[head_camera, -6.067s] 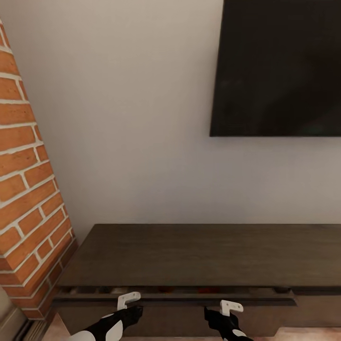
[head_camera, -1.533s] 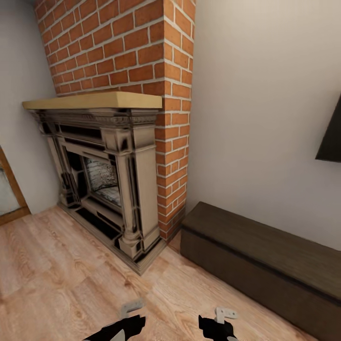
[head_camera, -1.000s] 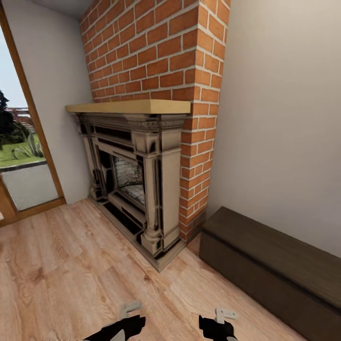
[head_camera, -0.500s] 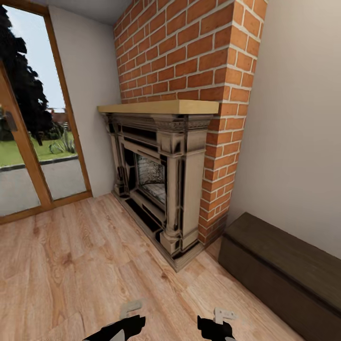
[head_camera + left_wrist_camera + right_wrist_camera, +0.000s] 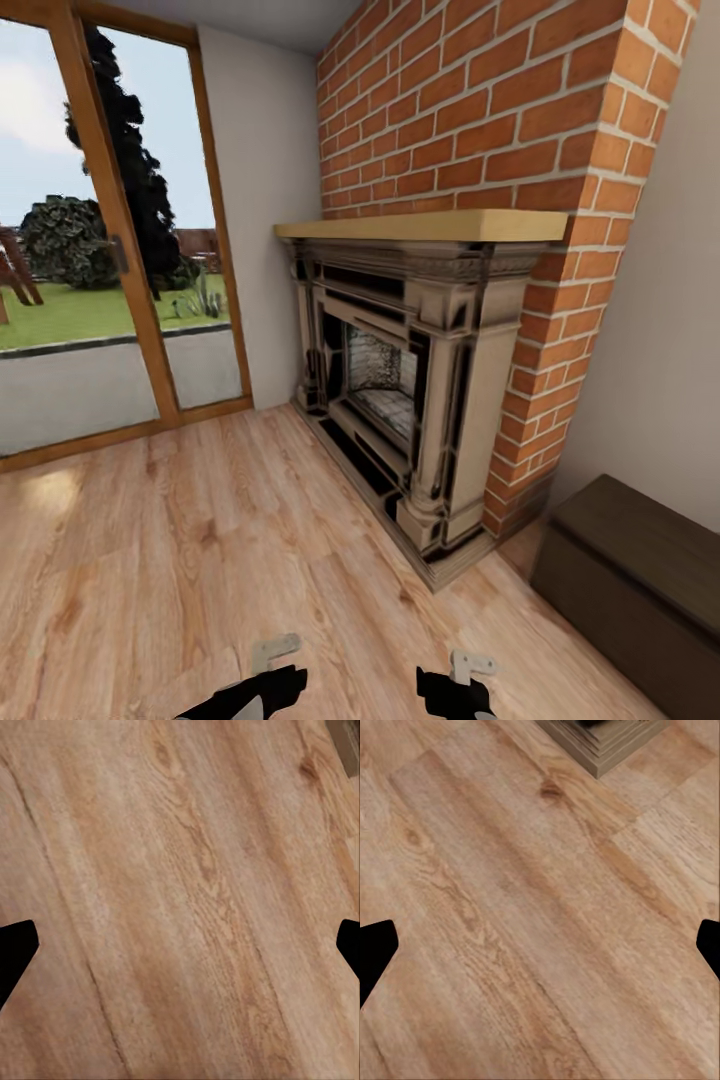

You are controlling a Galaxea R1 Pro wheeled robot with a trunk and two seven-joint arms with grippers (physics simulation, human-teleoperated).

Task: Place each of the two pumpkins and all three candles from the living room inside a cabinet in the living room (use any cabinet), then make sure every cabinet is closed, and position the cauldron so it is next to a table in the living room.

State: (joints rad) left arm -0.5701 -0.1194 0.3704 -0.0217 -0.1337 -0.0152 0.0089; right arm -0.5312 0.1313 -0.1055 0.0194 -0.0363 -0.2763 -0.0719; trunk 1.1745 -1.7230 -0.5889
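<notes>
Both grippers, left gripper (image 5: 180, 945) and right gripper (image 5: 540, 945), hanging with fingers spread apart over wood-plank floor (image 5: 200, 540), ornate fireplace (image 5: 410, 370) standing ahead, dark-brown cabinet (image 5: 640, 580) sitting closed beyond right gripper.

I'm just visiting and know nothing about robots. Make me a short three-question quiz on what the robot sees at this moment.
1. True or false: the left pincer and right pincer both have their fingers spread with nothing between them.
2. What stands directly left of the cabinet in the head view? A) a sofa B) the fireplace C) a dining table
3. Fill in: both wrist views look down on the wood-plank ____.

Key: 1 true. 2 B. 3 floor.
</notes>
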